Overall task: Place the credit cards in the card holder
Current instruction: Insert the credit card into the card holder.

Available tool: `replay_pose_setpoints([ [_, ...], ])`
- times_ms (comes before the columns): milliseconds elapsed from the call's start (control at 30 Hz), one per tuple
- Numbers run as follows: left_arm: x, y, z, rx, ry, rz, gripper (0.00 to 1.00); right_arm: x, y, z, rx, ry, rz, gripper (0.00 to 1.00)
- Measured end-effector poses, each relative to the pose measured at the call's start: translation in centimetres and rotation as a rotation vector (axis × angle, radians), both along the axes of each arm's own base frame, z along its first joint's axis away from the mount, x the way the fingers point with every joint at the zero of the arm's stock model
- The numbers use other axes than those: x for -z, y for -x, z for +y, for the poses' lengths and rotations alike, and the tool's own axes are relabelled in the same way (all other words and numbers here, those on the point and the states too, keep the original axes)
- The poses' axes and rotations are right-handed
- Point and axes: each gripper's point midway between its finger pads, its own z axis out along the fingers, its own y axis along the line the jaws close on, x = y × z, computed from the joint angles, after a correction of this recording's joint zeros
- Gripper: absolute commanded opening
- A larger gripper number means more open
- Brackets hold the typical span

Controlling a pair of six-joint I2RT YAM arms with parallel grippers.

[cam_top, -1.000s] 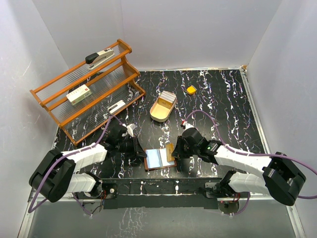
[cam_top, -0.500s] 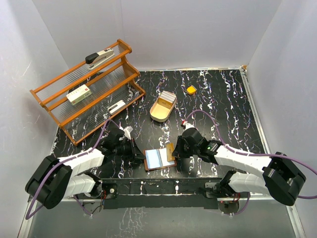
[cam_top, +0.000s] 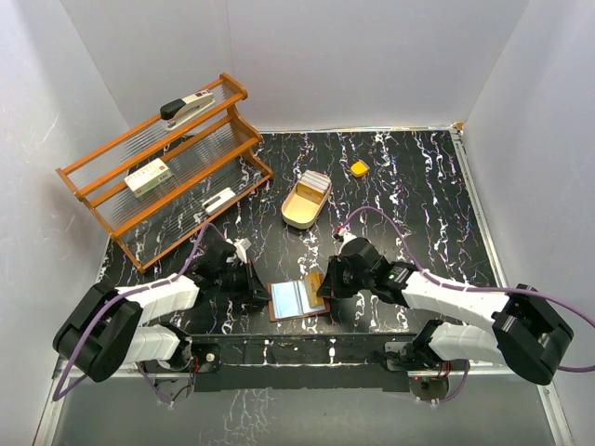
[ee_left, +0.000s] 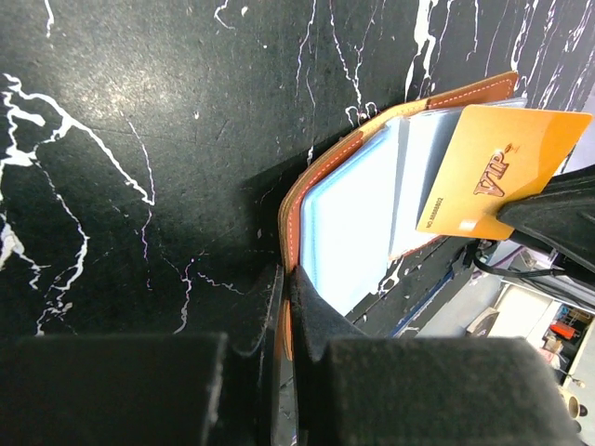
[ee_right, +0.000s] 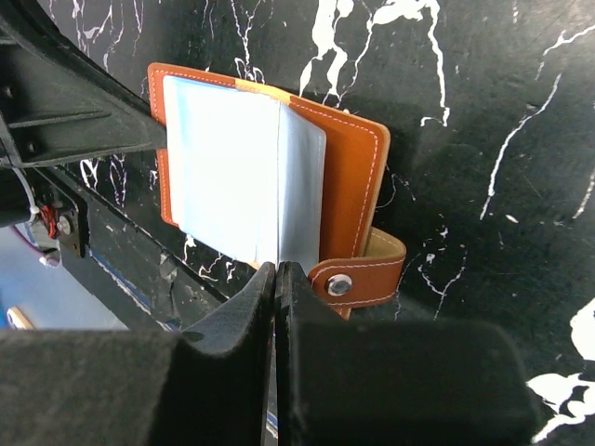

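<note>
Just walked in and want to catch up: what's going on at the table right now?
The left gripper is clamped on one edge of the open brown card holder, holding it against the table close to the arm bases. The right gripper is shut on a tan card marked VIP, holding it tilted over the holder's clear sleeves. The card does not look seated in a slot yet.
</note>
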Motion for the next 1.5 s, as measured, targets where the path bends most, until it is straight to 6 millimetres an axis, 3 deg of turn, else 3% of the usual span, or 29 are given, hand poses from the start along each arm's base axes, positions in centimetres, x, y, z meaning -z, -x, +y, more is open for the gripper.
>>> replay_pose_setpoints([
  [333, 0.1, -0.2, 0.0, 0.005, -0.008, -0.008, 0.00, -0.3, 0.7, 1.8, -0.029, -0.083, 0.073, 0.00],
  [1000, 0.1, -0.3, -0.1, 0.000, -0.004, -0.009, 0.00, 1.0, 1.0, 3.0, -0.023, -0.106, 0.160, 0.00],
  [1500, 0.1, -0.3, -0.1, -0.010, -0.001, 0.000, 0.00, 2.3, 0.8, 2.5, 0.006, -0.065, 0.174, 0.18],
])
